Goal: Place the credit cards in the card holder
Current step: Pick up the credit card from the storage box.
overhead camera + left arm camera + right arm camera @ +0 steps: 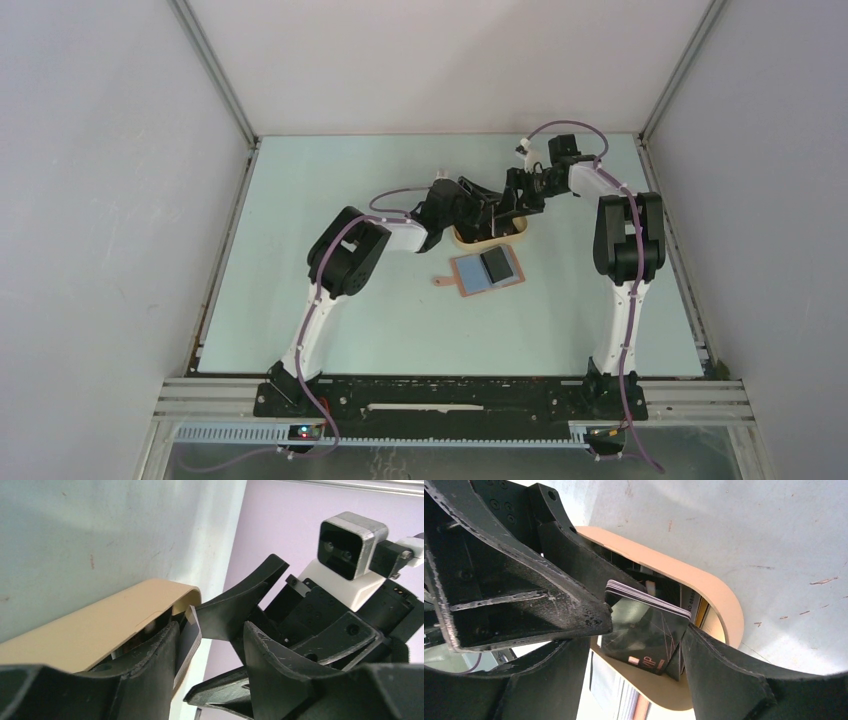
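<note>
Standing on edge in the tray (724, 610), the cards (646, 625) are bracketed by both arms, presumably because so thin a stack is more easily lifted upright than flat. The right gripper (636, 640) is set astride the stack, but it is loose, not clamped. The left gripper (210, 630) is spread, with one finger (155, 665) leaned against the stack as a prop. The holder (478, 275) is laid open near the tray, with a dark card (495, 264) on it.
</note>
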### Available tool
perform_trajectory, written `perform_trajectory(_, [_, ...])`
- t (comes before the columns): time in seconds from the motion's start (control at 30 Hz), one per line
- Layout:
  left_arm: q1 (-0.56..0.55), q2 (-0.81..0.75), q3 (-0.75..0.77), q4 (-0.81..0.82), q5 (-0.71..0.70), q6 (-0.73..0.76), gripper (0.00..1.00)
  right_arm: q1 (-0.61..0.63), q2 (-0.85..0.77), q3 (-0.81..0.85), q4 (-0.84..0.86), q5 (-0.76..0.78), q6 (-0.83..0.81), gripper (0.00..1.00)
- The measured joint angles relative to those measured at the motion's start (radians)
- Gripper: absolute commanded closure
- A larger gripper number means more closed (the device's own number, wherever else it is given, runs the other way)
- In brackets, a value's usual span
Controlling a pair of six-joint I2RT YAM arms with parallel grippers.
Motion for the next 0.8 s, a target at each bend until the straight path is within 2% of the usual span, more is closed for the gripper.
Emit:
perform_trajectory(0.3, [0.001,-0.018,-0.002,-0.074,0.007,0.131,0.45,-0.016,0.0,-0.004,-0.006,-0.017,0.002,0.32])
perform_trajectory(0.8, [0.011,-0.045,0.0,-0.187,0.089,0.339,0.53,-0.044,0.0,-0.009,-0.036,-0.068,0.004,0.34])
